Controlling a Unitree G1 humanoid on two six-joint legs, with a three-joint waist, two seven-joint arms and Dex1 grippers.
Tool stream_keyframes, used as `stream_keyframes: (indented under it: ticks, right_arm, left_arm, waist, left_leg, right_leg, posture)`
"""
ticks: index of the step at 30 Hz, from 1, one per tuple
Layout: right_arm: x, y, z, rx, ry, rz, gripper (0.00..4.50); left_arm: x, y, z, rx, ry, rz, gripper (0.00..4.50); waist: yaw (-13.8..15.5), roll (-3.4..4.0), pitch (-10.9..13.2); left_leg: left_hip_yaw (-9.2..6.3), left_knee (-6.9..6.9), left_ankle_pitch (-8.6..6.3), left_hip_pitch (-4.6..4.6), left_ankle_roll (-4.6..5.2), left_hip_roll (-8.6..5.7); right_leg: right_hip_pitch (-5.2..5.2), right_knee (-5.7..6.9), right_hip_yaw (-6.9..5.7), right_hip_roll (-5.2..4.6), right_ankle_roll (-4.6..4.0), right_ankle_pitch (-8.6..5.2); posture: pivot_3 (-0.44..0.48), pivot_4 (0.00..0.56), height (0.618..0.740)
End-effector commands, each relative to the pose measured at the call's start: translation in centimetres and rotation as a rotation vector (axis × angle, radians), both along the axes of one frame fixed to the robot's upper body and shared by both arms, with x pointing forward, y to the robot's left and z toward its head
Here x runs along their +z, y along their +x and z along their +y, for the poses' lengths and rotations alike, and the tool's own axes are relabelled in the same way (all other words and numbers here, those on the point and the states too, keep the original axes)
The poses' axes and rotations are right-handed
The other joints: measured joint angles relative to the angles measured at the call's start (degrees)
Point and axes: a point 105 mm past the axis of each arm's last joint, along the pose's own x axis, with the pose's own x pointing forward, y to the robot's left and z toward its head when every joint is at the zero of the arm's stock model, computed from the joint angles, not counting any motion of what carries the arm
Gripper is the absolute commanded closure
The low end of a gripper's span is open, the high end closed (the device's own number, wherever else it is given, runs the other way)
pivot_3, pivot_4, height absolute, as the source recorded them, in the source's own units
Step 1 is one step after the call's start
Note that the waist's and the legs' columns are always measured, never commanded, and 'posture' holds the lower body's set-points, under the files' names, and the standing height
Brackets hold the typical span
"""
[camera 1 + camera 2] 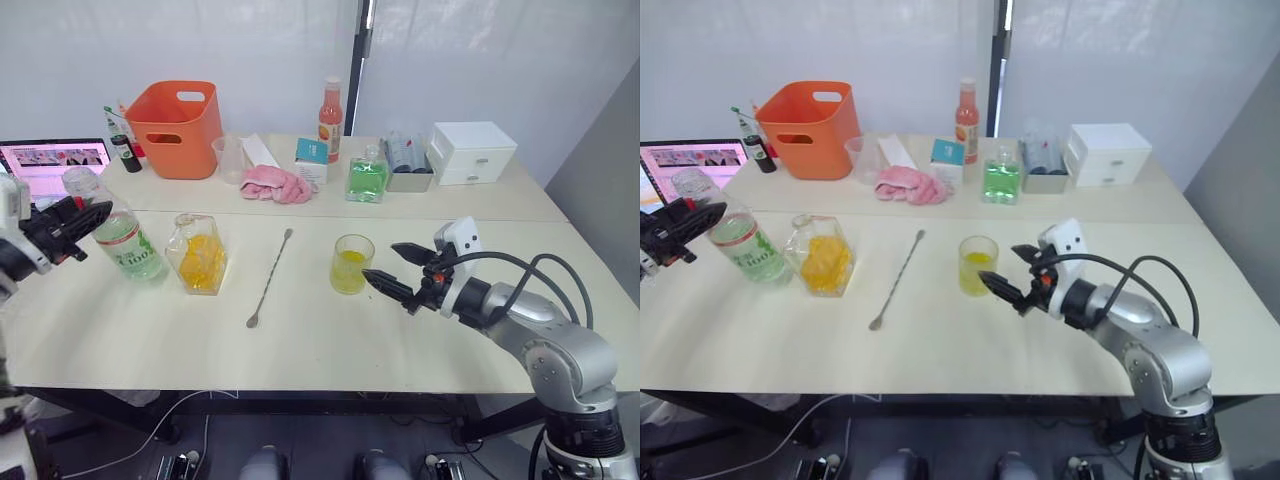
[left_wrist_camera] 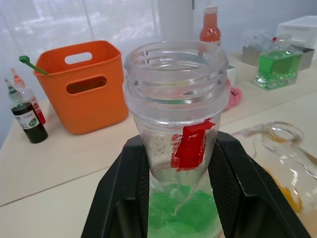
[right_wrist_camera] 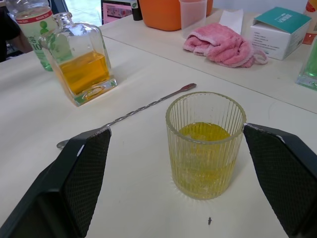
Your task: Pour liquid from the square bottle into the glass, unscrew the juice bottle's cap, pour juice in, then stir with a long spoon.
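My left gripper pinches the juice bottle just below its open, capless neck, at the table's left edge beside the square bottle. My right gripper is spread wide just right of the glass, not touching it. The long spoon lies flat between square bottle and glass
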Motion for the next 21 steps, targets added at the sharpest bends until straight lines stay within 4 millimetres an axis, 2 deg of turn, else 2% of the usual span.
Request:
stream_keyframes:
  ticks: [1,3,9,14,16,21]
  right_arm:
    - [1.1,-0.6,0.2,0.009,0.018,-0.037,0.01]
    - [1.0,-0.7,0.2,0.007,0.021,-0.034,0.01]
    - [1.0,-1.0,0.1,-0.006,0.021,-0.029,0.01]
    - [1.0,-1.0,0.0,-0.016,0.02,-0.025,0.01]
    - [1.0,-1.0,-0.1,-0.021,0.02,-0.024,0.0]
    - [1.0,-0.9,-0.1,-0.027,0.021,-0.026,0.0]
  left_arm:
    - [1.5,0.6,-0.3,-0.002,0.011,-0.078,3.15]
    - [1.1,1.1,-0.5,-0.005,-0.005,-0.074,3.15]
    - [-1.9,2.2,-0.5,0.017,0.002,0.02,3.15]
    - [-2.5,2.5,-0.3,0.032,0.01,0.044,3.15]
    - [-2.4,2.6,-0.4,0.027,0.003,0.042,2.29]
    - [-1.4,2.3,-0.8,-0.014,-0.04,0.016,0.67]
  waist:
    - [0.0,0.0,0.0]
    - [0.0,0.0,0.0]
    - [-0.2,-0.03,0.0]
    - [-0.2,-0.02,0.0]
    - [-0.3,-0.02,0.0]
    - [-0.5,-0.02,0.0]
  left_leg:
    - [-0.01,0.0,0.0,-0.01,0.0,0.0]
    - [0.0,-0.01,0.0,-0.01,0.0,0.0]
    - [-0.02,-0.01,0.0,-0.02,0.0,0.02]
    - [0.01,-0.01,0.0,0.09,0.0,0.02]
    - [0.01,0.0,0.0,0.09,0.0,0.02]
    - [0.0,-0.01,0.0,0.06,0.0,0.02]
  right_leg:
    - [0.0,0.0,0.0,0.0,0.0,0.0]
    - [-0.01,0.01,0.0,0.0,0.0,0.0]
    - [-0.02,0.02,-0.02,0.02,0.0,0.0]
    - [0.04,0.04,0.0,0.01,0.0,0.0]
    - [0.05,0.04,0.0,0.01,0.0,0.0]
    - [0.02,0.04,0.0,0.01,0.0,0.0]
  posture:
    - [0.0,0.15,0.715]
    - [0.0,0.15,0.715]
    - [0.0,0.15,0.715]
    - [0.0,0.15,0.715]
    - [0.0,0.15,0.715]
    - [0.0,0.15,0.715]
